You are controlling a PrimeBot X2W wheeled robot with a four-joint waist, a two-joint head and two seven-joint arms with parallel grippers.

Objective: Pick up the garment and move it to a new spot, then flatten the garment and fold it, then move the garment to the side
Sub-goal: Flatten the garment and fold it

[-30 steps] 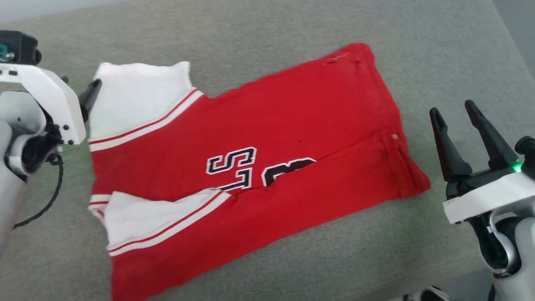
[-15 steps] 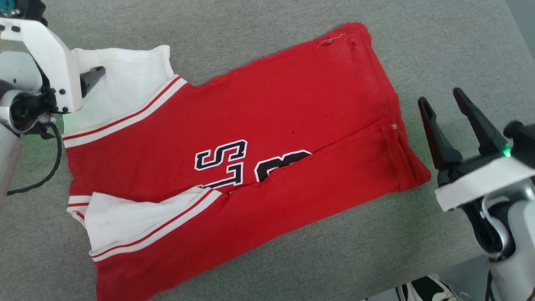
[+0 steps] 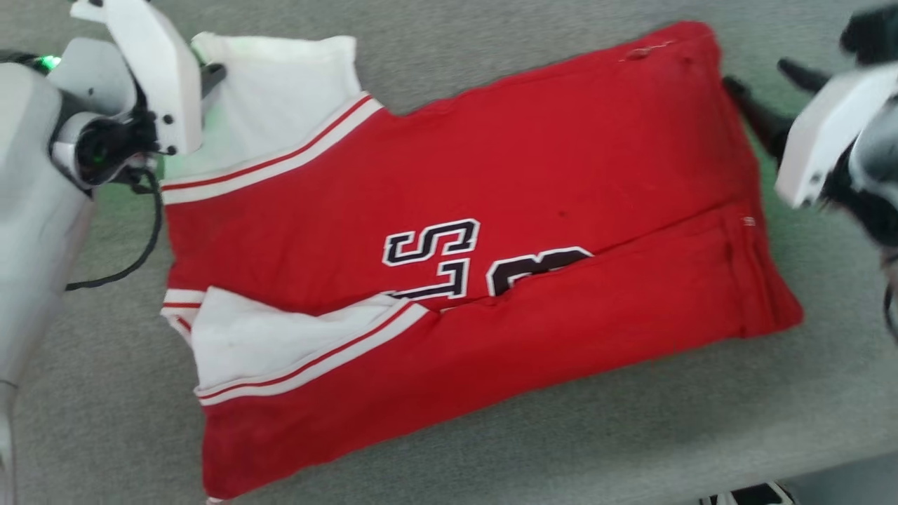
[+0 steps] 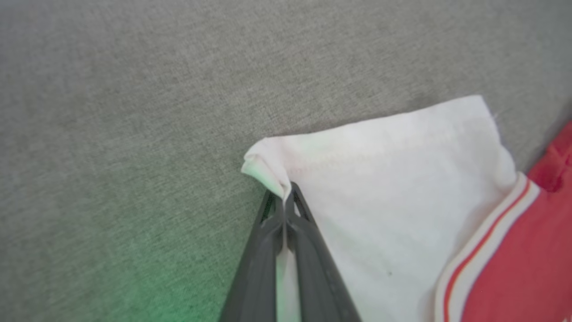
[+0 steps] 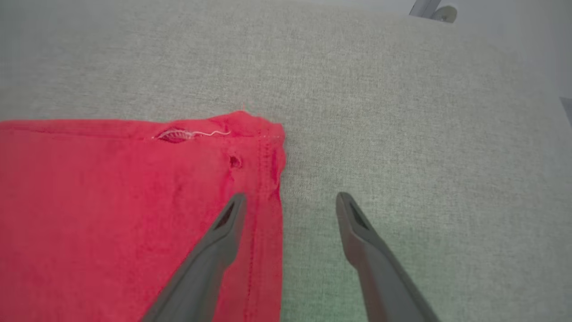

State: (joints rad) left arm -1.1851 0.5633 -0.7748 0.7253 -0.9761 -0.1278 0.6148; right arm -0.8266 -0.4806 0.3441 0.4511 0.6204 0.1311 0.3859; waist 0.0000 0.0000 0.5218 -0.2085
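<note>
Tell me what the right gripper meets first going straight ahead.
Probably the garment, at the hem edge that the open right gripper straddles; one finger would reach the grey surface. Depth unclear.

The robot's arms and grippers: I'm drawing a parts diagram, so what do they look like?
The left arm is pale grey, with an angular white plate dotted with dark screws, a looping black cable and a green light. The right arm is white-plated too. The left gripper and right gripper have long, dark grey, tapering jaws with slotted tips.
</note>
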